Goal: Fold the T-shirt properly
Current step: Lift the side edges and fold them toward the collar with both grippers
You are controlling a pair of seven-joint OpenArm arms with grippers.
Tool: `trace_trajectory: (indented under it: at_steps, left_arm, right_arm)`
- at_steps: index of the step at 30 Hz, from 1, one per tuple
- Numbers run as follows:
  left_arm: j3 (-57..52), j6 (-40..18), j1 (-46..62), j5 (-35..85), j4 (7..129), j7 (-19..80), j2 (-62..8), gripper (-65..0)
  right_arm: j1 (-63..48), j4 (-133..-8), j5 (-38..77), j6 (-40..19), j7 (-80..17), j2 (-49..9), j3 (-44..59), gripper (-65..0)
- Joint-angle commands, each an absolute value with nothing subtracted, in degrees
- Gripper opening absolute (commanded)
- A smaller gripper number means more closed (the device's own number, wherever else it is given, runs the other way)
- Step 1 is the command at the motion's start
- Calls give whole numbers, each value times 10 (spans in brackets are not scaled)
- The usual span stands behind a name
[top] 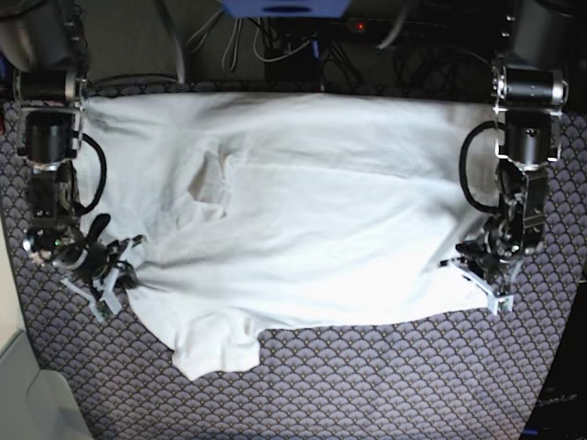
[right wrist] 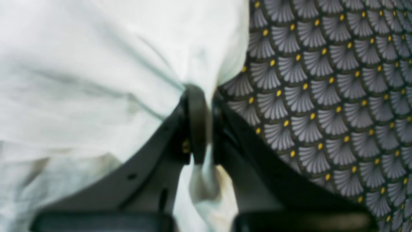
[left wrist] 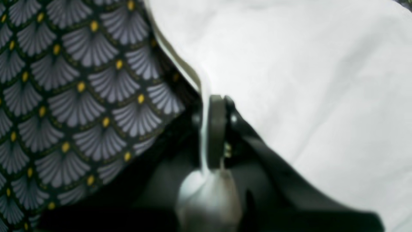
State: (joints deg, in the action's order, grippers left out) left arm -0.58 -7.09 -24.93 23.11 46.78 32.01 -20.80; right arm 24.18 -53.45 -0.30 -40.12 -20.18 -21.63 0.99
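Jaws pinch T-shirt (top: pixel 303 229) edges; length runs left-right.

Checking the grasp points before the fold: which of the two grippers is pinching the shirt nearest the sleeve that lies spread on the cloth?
The right gripper: the sleeve of the T-shirt lies beside it; the left gripper holds the opposite edge.

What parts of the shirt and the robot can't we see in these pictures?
- T-shirt: the base view shows no grey tag; too small or folded under.
- Left end effector: its wrist view is blurred, and cloth covers the pinch.
- Right end effector: bunched fabric hides what lies between its fingertips.
- Tablecloth: the shirt hides the middle.
- Both arms' upper parts: cut off by the base view's top edge.
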Motion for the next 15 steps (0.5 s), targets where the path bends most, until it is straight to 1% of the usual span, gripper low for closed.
trace_trajectory:
  at_steps: [1,3,8,15]
  left_arm:
    - [-8,-70,-264,233,488,305,-218,-644]
    - [-14,-70,-260,233,502,305,-218,-644]
    - [-77,-72,-244,227,518,305,-218,-644]
    - [-82,-73,-244,229,518,305,-227,-644]
  right_arm:
    - [245,-564,3,-400,-190,-227,15,-650]
    - [219,-605,3,-400,-190,-228,15,-650]
    - [168,-691,3,-400,-190,-230,32,-650]
    - [145,-736,3,-400,-189,-230,80,-650]
